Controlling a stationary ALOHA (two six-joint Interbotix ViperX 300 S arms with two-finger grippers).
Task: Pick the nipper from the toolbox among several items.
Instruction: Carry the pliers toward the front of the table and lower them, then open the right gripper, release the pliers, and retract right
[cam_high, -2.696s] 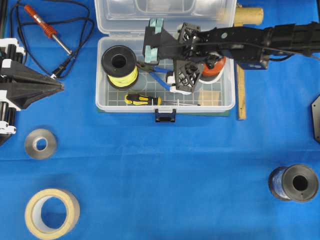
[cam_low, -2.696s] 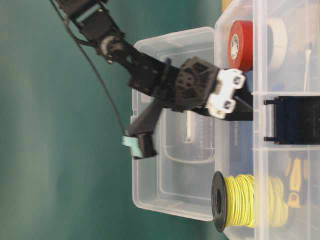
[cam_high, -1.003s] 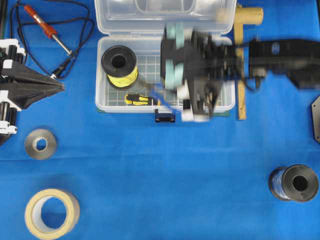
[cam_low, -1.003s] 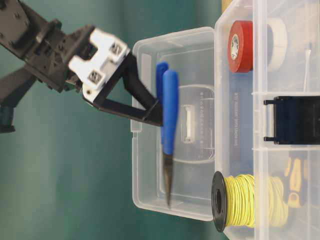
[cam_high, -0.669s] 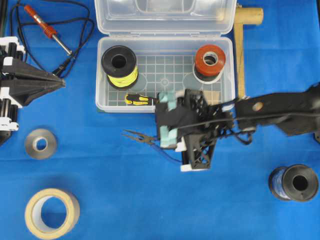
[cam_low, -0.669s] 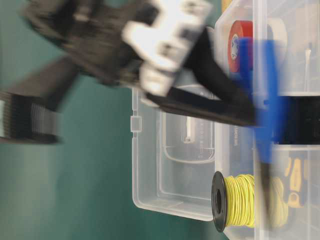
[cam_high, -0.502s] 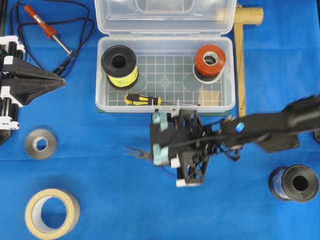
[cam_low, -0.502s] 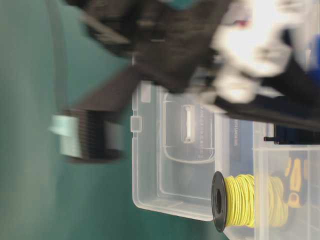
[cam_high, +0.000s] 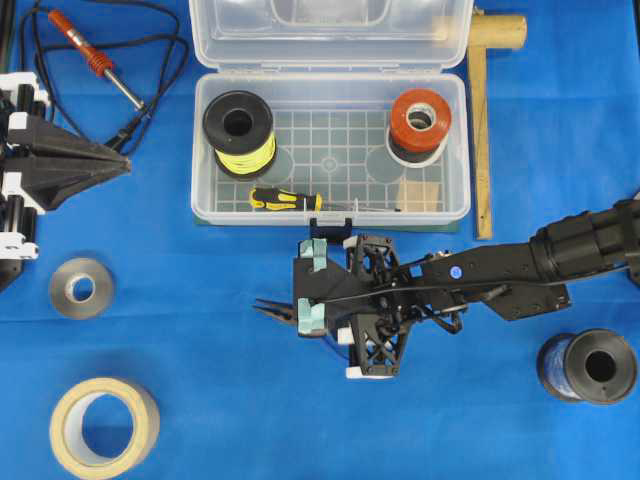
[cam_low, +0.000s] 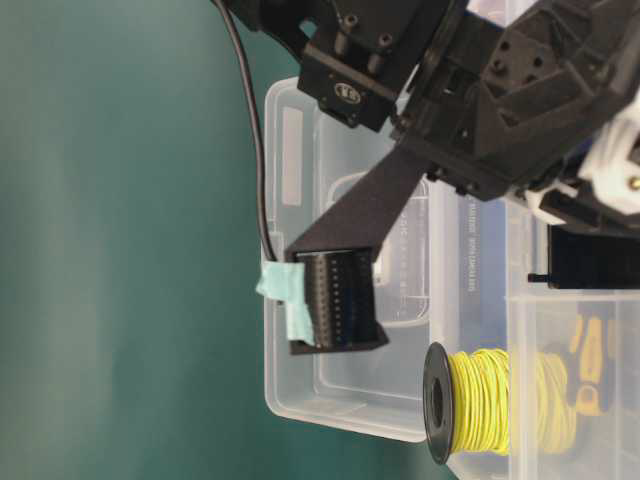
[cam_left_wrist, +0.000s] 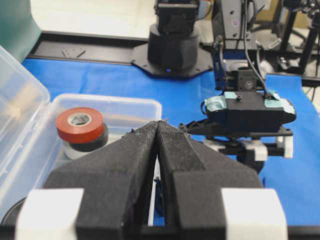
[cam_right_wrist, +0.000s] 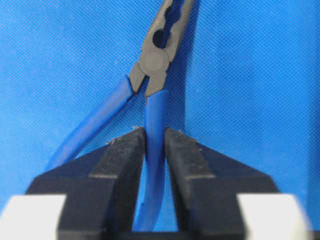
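The nipper (cam_right_wrist: 155, 62) has dark pointed jaws and two blue handles. My right gripper (cam_right_wrist: 155, 134) is shut on one handle; the other handle splays out to the left. In the overhead view its jaws (cam_high: 272, 310) poke out left of my right gripper (cam_high: 328, 322), low over the blue cloth just in front of the toolbox (cam_high: 330, 212). The open toolbox holds a yellow wire spool (cam_high: 239, 127), a red tape roll (cam_high: 420, 115), a screwdriver (cam_high: 285, 199) and a tan block (cam_high: 421, 193). My left gripper (cam_high: 122, 172) is shut and empty at the left edge.
A red soldering iron (cam_high: 85, 48) with its cord lies at the back left. A grey tape roll (cam_high: 81, 287) and a tan tape roll (cam_high: 104, 425) lie front left. A dark spool (cam_high: 587, 365) stands front right. A wooden mallet (cam_high: 483, 120) lies right of the toolbox.
My right gripper lifted the nipper out of the toolbox, carried it over the front wall and lowered it over the cloth. The left arm has not moved.
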